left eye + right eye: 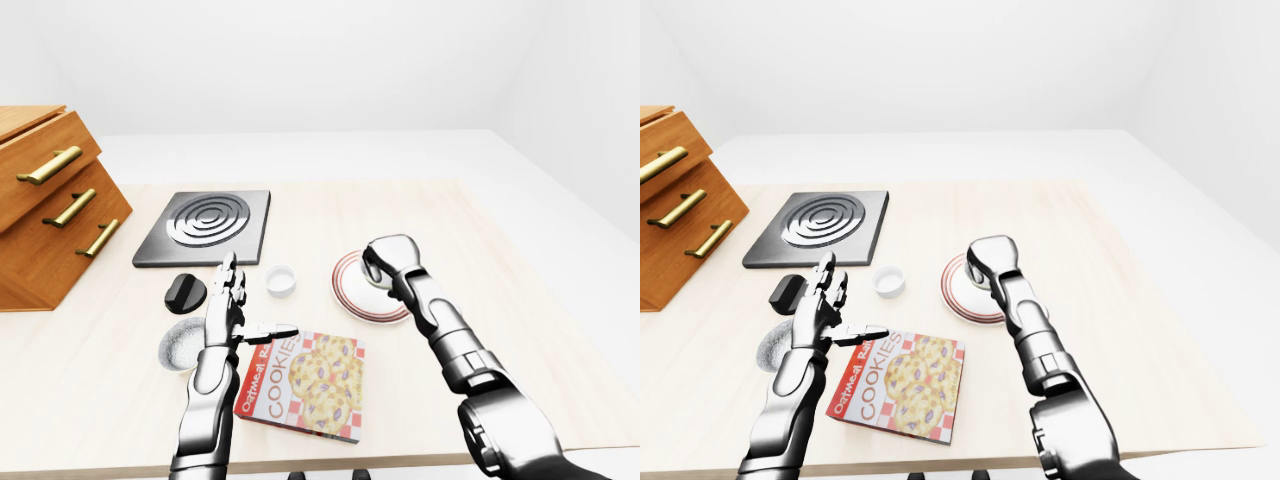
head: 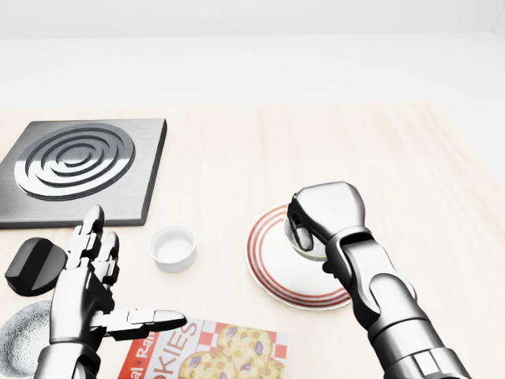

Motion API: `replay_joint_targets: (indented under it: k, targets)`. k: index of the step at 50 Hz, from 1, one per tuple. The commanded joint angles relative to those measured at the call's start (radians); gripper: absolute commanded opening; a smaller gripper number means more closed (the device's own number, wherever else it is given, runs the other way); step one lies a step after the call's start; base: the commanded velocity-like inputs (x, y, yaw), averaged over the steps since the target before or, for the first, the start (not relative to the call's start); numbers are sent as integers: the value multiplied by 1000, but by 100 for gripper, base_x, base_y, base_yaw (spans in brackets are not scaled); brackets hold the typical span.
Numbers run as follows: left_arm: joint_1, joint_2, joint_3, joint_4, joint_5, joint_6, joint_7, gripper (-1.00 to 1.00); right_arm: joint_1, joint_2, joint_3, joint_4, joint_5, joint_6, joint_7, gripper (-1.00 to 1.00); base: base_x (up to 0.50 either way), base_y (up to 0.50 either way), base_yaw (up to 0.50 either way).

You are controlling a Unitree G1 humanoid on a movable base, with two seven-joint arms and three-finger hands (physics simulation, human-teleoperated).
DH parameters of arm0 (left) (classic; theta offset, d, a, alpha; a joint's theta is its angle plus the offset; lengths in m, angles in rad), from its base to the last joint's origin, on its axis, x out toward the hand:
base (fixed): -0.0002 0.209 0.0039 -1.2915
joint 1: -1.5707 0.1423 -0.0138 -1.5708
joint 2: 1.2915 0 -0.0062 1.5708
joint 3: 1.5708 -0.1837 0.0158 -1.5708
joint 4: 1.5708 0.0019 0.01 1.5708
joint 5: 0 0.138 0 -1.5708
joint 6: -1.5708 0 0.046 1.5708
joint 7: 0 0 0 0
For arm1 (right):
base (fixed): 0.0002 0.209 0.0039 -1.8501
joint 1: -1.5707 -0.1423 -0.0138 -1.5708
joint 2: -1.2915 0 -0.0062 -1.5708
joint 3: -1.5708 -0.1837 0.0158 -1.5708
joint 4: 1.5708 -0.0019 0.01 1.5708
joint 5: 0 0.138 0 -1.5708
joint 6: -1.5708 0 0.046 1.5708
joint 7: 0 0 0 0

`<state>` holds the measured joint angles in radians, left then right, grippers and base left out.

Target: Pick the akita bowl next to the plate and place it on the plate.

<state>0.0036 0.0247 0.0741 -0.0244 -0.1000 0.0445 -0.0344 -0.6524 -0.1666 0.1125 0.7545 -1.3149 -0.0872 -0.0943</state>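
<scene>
While your right hand [image 2: 312, 225] hovers over the red-ringed plate [image 2: 272, 272] at centre frame, its fingers curl round a small bowl [image 2: 304, 243], largely hidden. Your left hand [image 2: 91, 288], lower left, is spread open, holding nothing, above the worktop [image 2: 316, 150].

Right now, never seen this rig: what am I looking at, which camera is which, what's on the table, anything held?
A simulated humanoid robot, all three cameras on its head: one head view, two eye views, nearly alike.

On the table: a stove burner plate, a black knob, a small white cup, a speckled grey bowl, a cookie box and a red-ringed plate. A wooden drawer cabinet stands at left.

The left hand hovers open, empty. The right hand is curled over the plate; something seems gripped under it, mostly hidden.
</scene>
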Motion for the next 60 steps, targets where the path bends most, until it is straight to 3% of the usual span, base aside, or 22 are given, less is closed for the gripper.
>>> replay_joint_targets:
  k: [1,19,23,26,33,37,46,60]
  targets:
    - [-2,1,1,5,0,-4,2,100,11,12,5,20,-26,0,-8,-100,0,0,0]
    - [-3,0,0,-5,2,7,6,100,-29,21,9,103,-6,0,-25,-100,0,0,0]
    - [-9,2,3,20,1,-12,4,100,-74,15,-2,123,24,0,-2,-100,0,0,0]
    - [-5,1,2,5,1,-2,6,100,-96,14,-6,146,36,0,-6,-100,0,0,0]
    - [-6,1,2,19,2,-16,7,100,-100,20,3,169,42,0,-16,-100,0,0,0]
    - [-2,1,1,4,2,-4,8,100,-115,24,2,189,53,0,-12,-100,0,0,0]
    - [-5,1,2,13,1,-10,7,100,-146,31,11,273,63,0,-27,-100,0,0,0]
    - [-1,1,2,-4,-1,3,8,100,-182,36,22,371,58,0,-61,-100,0,0,0]
